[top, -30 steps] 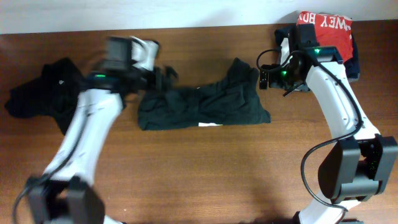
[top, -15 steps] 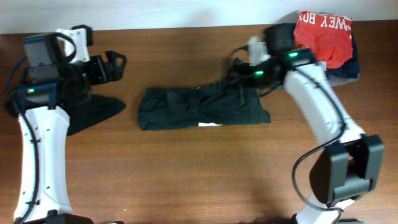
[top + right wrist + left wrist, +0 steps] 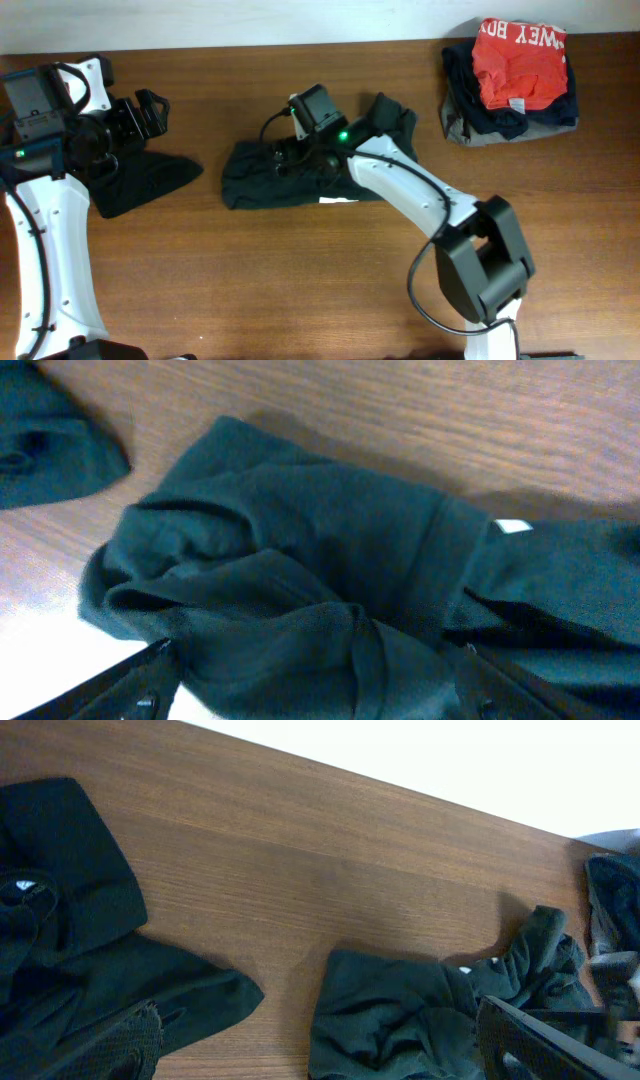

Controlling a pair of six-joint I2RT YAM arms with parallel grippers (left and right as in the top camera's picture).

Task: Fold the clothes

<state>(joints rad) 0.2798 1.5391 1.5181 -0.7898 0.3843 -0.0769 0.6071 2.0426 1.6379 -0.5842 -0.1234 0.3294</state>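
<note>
**Two dark shirts loose, both grippers wide**

Crumpled dark green shirt [image 3: 390, 170] at middle of table [image 3: 300, 290]. Right gripper [image 3: 288, 158] over its left end, fingers apart. Its white tag [image 3: 512, 526] is unreadable. Left gripper [image 3: 150, 112] spread above black shirt [image 3: 150, 180] by left edge. Red shirt [image 3: 520, 55] in far-right corner, white letters "WEY".

Open table [image 3: 300, 290] in front; the right arm [image 3: 400, 185] crosses the middle shirt [image 3: 250, 185]; clothes stack [image 3: 520, 70] back right.

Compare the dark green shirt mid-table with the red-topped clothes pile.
The dark green cloth shirt lies crumpled and spread long; the red-topped clothes pile is folded compact. The shirt shows no lettering; the pile's top bears white lettering. Both rest on the wooden table.
</note>
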